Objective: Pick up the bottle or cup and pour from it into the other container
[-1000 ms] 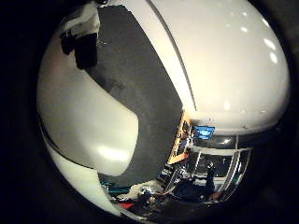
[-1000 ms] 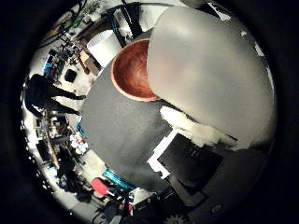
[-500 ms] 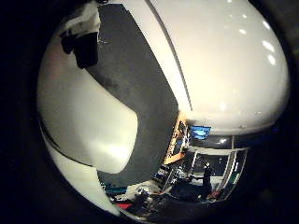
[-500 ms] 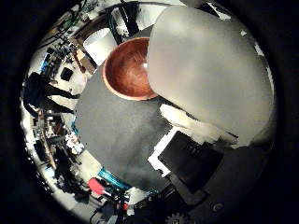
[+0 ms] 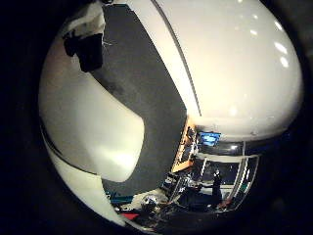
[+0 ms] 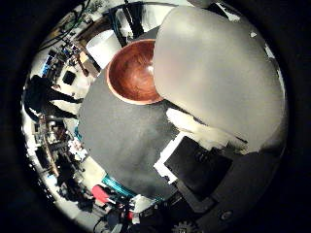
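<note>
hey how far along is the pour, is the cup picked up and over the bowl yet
Done: the hand looks closed round the white cup, which fills much of both palm views, so the pickup seems made. In hand: the cup sits right beside the wooden bowl, overlapping its rim above the dark mat. Left: the pour itself. The bowl's visible inside looks empty and nothing is seen falling.

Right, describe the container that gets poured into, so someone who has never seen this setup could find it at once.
Start at the dark grey table top that fills the middle of the thumb-side view. On it, beside the big pale cup close to the palm, sits a wooden bowl. It is round, reddish brown with a lighter rim, and looks empty; nothing else on the table has that colour.
</note>
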### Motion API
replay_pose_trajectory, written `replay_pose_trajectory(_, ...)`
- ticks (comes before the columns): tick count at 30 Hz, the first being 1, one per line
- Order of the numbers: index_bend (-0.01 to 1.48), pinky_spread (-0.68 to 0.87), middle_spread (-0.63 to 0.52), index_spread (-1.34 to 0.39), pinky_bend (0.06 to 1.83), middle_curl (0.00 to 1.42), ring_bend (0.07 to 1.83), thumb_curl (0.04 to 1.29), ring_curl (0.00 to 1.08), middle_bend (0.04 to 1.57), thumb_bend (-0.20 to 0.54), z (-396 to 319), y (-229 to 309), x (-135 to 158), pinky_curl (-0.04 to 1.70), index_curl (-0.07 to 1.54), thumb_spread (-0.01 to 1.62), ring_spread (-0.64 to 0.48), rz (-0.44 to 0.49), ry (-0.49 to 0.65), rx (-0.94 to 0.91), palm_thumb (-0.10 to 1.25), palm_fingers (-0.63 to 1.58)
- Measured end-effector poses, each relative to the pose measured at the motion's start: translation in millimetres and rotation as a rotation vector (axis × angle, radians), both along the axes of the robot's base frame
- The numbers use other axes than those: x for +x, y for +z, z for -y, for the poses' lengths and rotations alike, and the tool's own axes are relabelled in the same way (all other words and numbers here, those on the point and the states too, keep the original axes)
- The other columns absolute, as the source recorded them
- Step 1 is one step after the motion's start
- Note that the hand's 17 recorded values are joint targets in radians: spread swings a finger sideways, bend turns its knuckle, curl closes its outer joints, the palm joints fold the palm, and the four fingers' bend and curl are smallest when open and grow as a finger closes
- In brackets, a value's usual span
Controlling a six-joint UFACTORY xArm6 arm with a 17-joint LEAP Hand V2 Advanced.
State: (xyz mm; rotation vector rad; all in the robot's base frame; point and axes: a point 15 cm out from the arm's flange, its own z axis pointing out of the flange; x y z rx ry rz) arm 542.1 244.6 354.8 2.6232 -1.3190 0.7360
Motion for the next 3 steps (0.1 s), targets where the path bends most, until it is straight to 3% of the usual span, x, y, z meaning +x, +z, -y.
replay_pose_trajectory(3, 0.75, -0.24, -0.29, -0.43, 1.16, 1.11, 1.29, 0.68, 0.94, 1.06, -0.03, -0.1, 0.6, 0.2, 1.14, 1.09, 0.62, -0.28, 0.001, 0.0, 0.001, 0.99, 1.06)
